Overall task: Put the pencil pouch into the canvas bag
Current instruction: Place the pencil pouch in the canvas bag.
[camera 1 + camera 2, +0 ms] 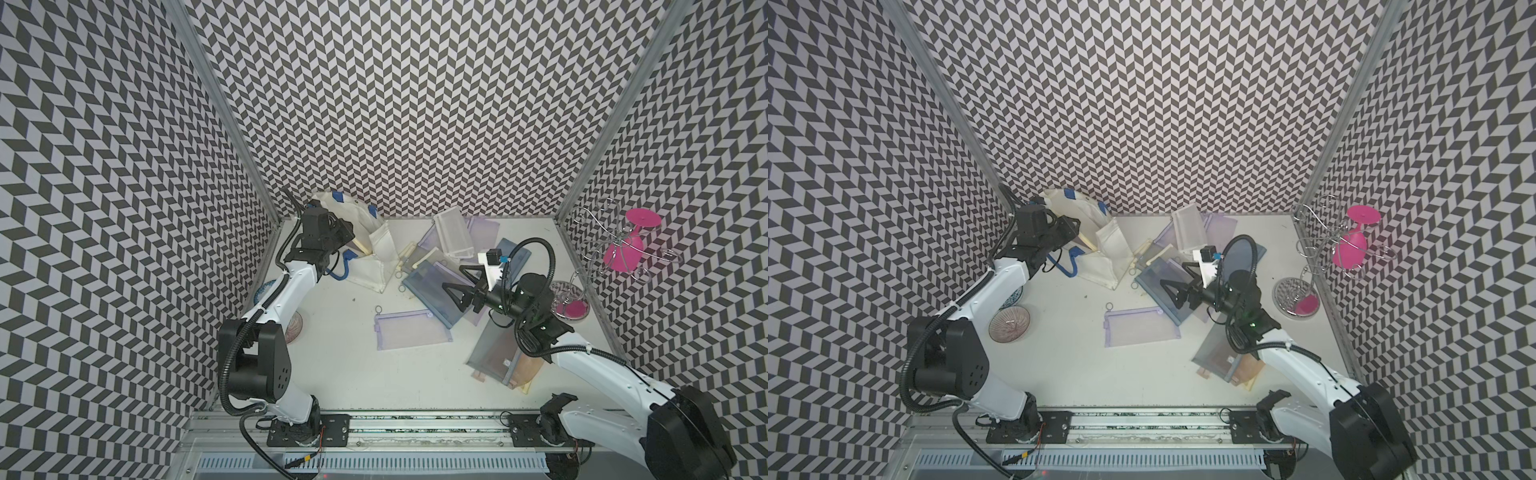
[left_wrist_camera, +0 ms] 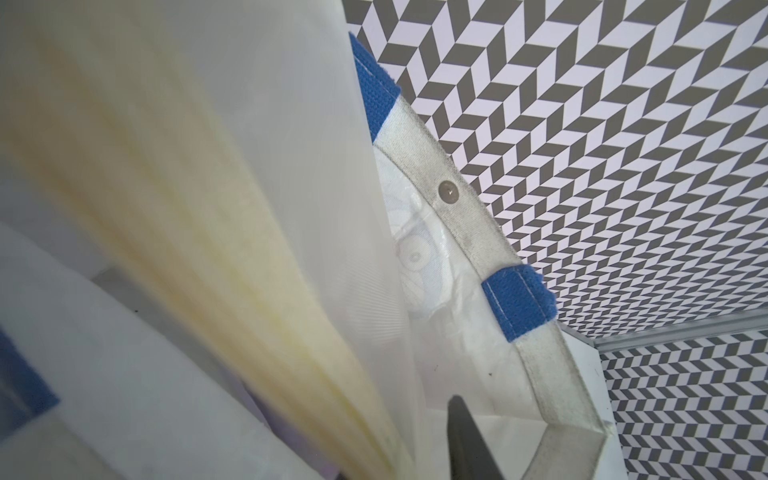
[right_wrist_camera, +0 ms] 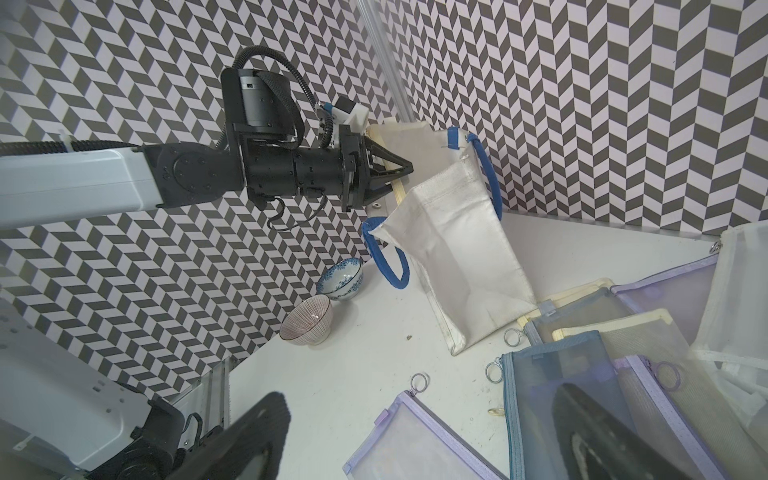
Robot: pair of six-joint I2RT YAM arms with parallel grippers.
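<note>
Pencil pouch (image 2: 208,216), white mesh with a cream zip band, stands in the mouth of the canvas bag (image 3: 457,249), upper middle of your right wrist view. In both top views that bag sits left of centre, against the back wall.

Your left gripper (image 3: 409,168) reaches into the bag's mouth with its jaws close together around the pouch's cream edge. You cannot tell from these views whether they pinch it or only flank it. In your left wrist view the pouch fills the left half, blurred, with the bag's rim and a blue strap tab (image 2: 519,303) to its right.

Your right gripper (image 1: 459,284) hangs wide open and empty, right of centre, over a blue mesh pouch (image 1: 426,289) in the pile. A lilac pouch (image 1: 409,330) lies apart, lower centre.
</note>
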